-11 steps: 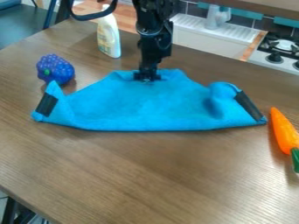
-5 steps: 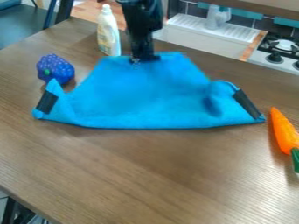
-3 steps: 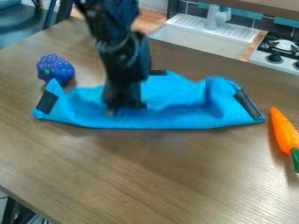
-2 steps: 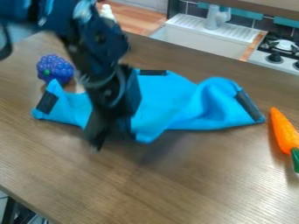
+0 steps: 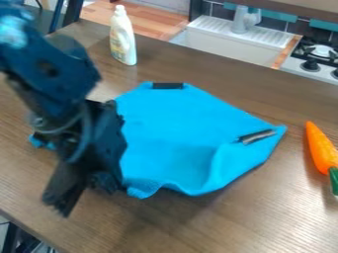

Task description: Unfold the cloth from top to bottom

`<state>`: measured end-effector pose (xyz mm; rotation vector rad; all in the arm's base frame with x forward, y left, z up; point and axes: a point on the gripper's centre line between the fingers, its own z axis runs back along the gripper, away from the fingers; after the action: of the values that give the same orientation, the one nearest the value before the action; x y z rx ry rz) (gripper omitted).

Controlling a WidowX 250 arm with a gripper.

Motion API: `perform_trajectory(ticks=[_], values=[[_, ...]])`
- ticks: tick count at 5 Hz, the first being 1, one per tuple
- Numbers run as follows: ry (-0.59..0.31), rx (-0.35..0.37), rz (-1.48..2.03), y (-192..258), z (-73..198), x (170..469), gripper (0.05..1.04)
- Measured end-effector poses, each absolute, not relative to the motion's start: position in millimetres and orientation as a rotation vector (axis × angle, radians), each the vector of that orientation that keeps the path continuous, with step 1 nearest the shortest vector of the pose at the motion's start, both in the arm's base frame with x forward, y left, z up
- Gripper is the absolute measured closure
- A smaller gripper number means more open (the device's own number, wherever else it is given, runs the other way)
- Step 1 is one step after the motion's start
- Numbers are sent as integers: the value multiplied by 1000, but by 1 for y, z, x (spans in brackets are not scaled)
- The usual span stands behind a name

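The arm [image 5: 49,79] enters at the upper left and slants down over the left part of the table [image 5: 218,222], with its lower section bent steeply toward the surface. The gripper [image 5: 69,185] is at the lower end, directed downward beside the near left portion of the cloth [image 5: 178,128]. Gripper state: whether it is released, clenched or grasping cannot be determined; contact with the cloth is likewise indeterminate. The blue cloth lies at mid-table, mostly spread, its left portion partly hidden behind the arm. A small blue section shows to the left of the arm in the picture. A black strip [image 5: 167,85] lies along the far edge; a second, creased strip [image 5: 256,136] lies near the right corner. The near edge is wavy, with a raised fold toward the right. Open table surface extends from this edge toward the camera, and a band of it separates the cloth from the toy carrot [image 5: 321,148] at the right. Beyond the cloth, a bottle [image 5: 123,39] stands upright near the table's far edge. The near left table edge runs diagonally below the gripper, well apart from it. A sink [image 5: 214,42] and stove [image 5: 314,62] are positioned beyond the far edge.
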<state>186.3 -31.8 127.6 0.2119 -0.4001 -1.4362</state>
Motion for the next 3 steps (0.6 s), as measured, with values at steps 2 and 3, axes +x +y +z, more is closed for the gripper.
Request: perform_trajectory(ticks=[2,3], values=[[-251,73,-1428,-52,142,165,1035],[-141,43,-1348,-68,150,173,1035]])
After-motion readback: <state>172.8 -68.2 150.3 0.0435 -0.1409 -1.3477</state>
